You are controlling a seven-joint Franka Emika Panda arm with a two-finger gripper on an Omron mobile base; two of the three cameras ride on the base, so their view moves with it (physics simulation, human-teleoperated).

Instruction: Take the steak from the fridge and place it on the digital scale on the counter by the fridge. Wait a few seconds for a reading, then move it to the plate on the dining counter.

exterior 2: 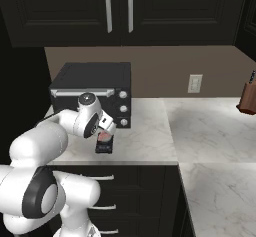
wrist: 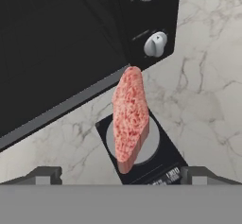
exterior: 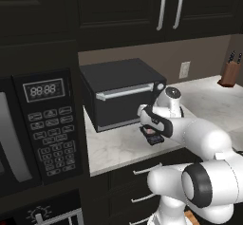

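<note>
1. At the far left of the left base view, a black built-in microwave (exterior: 42, 129) with a keypad and digital display sits in the dark cabinet wall.
2. Just right of it, a big black toaster oven (exterior: 124, 92) with a silver handle stands at the back of the marble counter (exterior: 114, 150).
3. In front of the toaster oven lies the digital scale (wrist: 158, 159), a small black pad with a round grey weighing disc, near the counter's front edge.
4. The steak (wrist: 130, 119) rests on the scale, a pinkish-red slab lying across the disc with one end reaching past the pad toward the toaster oven's base.
5. The gripper (wrist: 120, 175) hovers directly above the scale, jaws spread wide and grasping nothing; its two dark fingertips (wrist: 45, 175) stand on either side of the scale, apart from the meat.
6. The white arm reaches from the base over the counter's front edge to this spot.
7. Further right, a wall socket (exterior 2: 195, 83) is set in the brown backsplash.
8. At the far right, a wooden knife block (exterior: 229, 72) stands on the counter.
</note>
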